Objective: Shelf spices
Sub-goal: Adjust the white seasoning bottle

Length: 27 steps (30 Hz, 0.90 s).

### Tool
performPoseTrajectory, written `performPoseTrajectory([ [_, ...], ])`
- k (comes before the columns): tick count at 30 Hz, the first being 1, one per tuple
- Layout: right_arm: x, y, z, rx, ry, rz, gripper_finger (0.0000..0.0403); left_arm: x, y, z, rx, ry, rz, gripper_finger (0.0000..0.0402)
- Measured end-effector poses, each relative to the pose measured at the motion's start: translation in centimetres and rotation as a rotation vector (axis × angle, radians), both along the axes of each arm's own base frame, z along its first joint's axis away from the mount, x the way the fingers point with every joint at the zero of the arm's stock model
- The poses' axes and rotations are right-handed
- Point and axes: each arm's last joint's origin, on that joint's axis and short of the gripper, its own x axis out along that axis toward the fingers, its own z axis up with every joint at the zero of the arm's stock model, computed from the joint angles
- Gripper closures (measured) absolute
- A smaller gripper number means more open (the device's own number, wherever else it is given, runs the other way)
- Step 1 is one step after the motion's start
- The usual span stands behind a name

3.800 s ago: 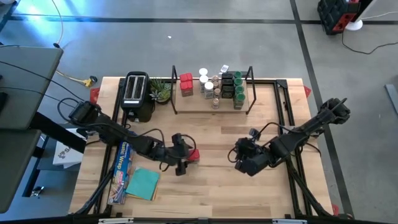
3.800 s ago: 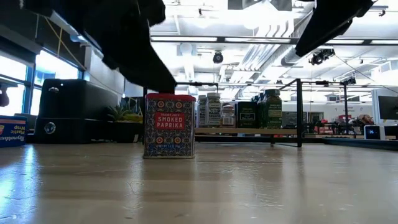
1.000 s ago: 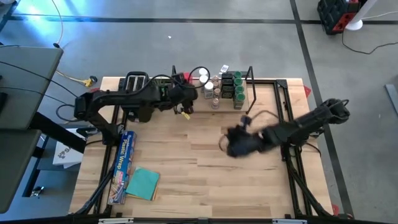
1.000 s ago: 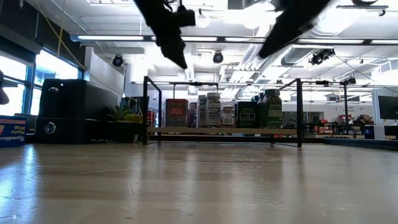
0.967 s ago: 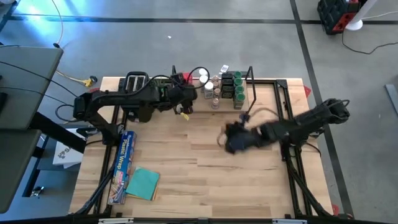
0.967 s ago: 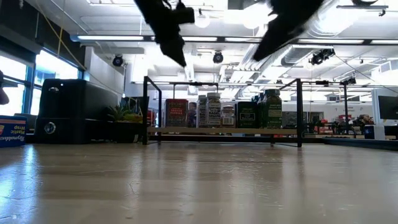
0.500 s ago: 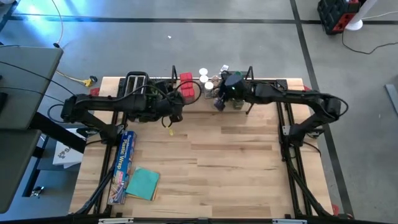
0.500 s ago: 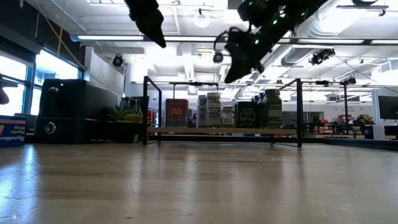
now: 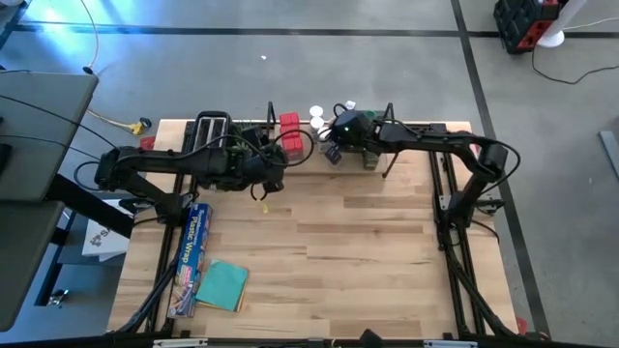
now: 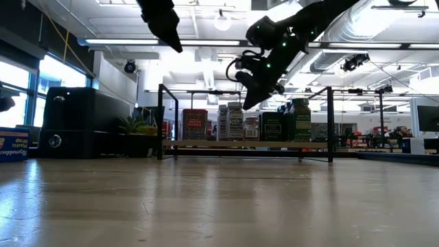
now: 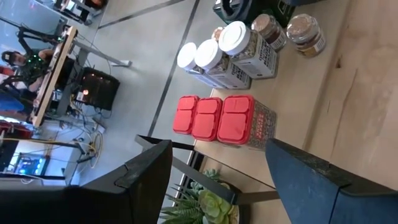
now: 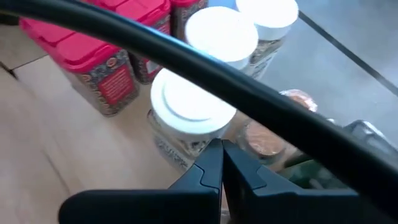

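The shelf [image 9: 308,166], a wooden board in a black wire frame, stands at the table's far edge. On it are three red tins [image 11: 224,118], white-lidded jars [image 11: 236,40], brownish jars [image 11: 305,31] and green-lidded jars [image 10: 300,116]. My right gripper [image 12: 222,152] is shut and slants down over the shelf's middle [image 9: 333,150], its tips right at a white-lidded jar [image 12: 193,102]. My left gripper [image 11: 219,146] hangs open and holds nothing, off the shelf's left front [image 9: 274,176], high above the table [image 10: 173,38]. My right gripper's shut fingertips [image 12: 214,155] stand at the near side of the white-lidded jar [image 12: 180,149], slanting down from the table's right. I cannot tell whether they touch it. The jar stands upright on the shelf.
A black toaster [image 9: 211,145] and a small plant [image 9: 250,140] stand left of the shelf. A long blue foil box [image 9: 191,256] and a teal cloth [image 9: 222,285] lie at the near left. Bare wood [image 9: 368,251] fills the table's middle and near right.
My right gripper has swung from the table's middle to the far edge and now hangs over the shelf's jars. My left gripper has risen and moved toward the shelf's left end, staying open. A red tin has moved from the table onto the shelf; the other tins and the jars stay in place.
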Motion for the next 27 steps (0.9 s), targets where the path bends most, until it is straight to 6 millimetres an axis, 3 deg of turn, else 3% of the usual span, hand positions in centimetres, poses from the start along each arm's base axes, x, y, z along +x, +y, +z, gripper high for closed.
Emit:
performPoseTrajectory([
  [18,0.16,0.54,0.01,0.045,-0.01,0.091,0.0403,-0.02,0.01,-0.02,-0.003,-0.004,0.005,0.0145],
  [27,-0.03,-0.23,0.37,-0.004,-0.006,-0.029,0.0403,0.02,0.01,-0.08,-0.009,-0.005,0.003,0.0145],
])
